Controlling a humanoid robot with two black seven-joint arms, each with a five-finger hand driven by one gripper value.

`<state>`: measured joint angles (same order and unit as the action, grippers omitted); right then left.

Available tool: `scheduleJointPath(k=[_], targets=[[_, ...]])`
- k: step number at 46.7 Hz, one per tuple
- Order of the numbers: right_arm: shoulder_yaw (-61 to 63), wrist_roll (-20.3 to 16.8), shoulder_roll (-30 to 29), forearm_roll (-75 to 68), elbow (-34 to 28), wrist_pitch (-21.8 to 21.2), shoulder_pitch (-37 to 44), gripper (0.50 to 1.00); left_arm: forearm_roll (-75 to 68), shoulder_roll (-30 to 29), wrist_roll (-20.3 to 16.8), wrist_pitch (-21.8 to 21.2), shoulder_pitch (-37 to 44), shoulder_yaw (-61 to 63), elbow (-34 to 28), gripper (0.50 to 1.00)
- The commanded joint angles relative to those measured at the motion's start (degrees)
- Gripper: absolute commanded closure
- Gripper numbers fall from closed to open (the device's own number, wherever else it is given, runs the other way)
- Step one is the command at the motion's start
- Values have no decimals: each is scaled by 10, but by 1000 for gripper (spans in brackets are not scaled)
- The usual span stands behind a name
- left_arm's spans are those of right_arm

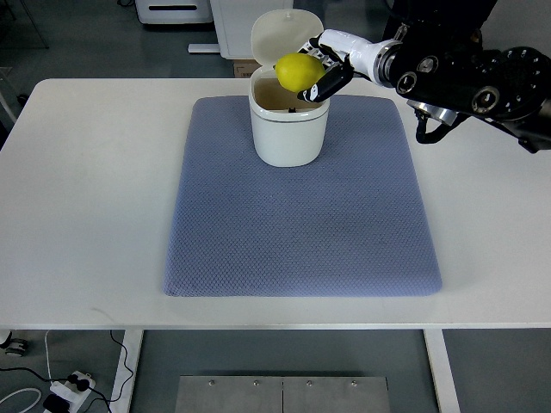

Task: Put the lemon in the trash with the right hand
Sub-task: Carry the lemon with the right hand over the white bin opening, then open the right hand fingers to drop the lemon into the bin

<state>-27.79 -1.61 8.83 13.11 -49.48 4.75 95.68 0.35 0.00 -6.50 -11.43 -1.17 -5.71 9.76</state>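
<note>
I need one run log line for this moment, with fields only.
right hand: shut on lemon | lemon: held above open trash bin | bin: lid up, on blue mat | left arm: not in view

A white table (86, 189) is seen from above, its top spanning nearly the full width of the view. A blue-grey textured mat (301, 224) is laid flat on it, roughly centred and reaching toward the near edge. On the far part of the mat a white trash bin (289, 133) is stood upright, its hinged lid raised. The table's legs are seen below the near edge.
</note>
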Motion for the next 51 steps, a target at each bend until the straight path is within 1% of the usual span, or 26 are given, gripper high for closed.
scheduleJointPath(k=[1, 3, 5, 8, 10, 22, 32, 35, 38, 42, 51], targets=[[0, -2, 1, 1, -1, 0, 1, 683, 0, 0, 0, 0, -1, 0, 0, 500], [0, -1, 1, 1, -1, -1, 1, 660, 0, 0, 0, 0, -1, 0, 0, 500], [0, -2, 1, 1, -1, -1, 1, 614, 0, 0, 0, 0, 0, 0, 0, 500], [0, -2, 1, 1, -1, 0, 0, 565, 0, 0, 0, 0, 0, 0, 0, 500], [0, -2, 1, 1, -1, -1, 0, 553, 0, 0, 0, 0, 0, 0, 0, 500], [0, -5, 1, 1, -1, -1, 1, 546, 0, 0, 0, 0, 0, 0, 0, 500], [0, -5, 5, 1, -4, -1, 3, 530, 0, 0, 0, 0, 0, 0, 0, 500], [0, -4, 7, 2, -7, -2, 3, 515, 0, 0, 0, 0, 0, 0, 0, 500], [0, -4, 9, 2, -10, -4, 4, 515, 0, 0, 0, 0, 0, 0, 0, 500], [0, -3, 26, 2, -29, -11, 4, 513, 0, 0, 0, 0, 0, 0, 0, 500], [0, -2, 86, 4, -112, -18, 30, 509, 0, 0, 0, 0, 0, 0, 0, 500]])
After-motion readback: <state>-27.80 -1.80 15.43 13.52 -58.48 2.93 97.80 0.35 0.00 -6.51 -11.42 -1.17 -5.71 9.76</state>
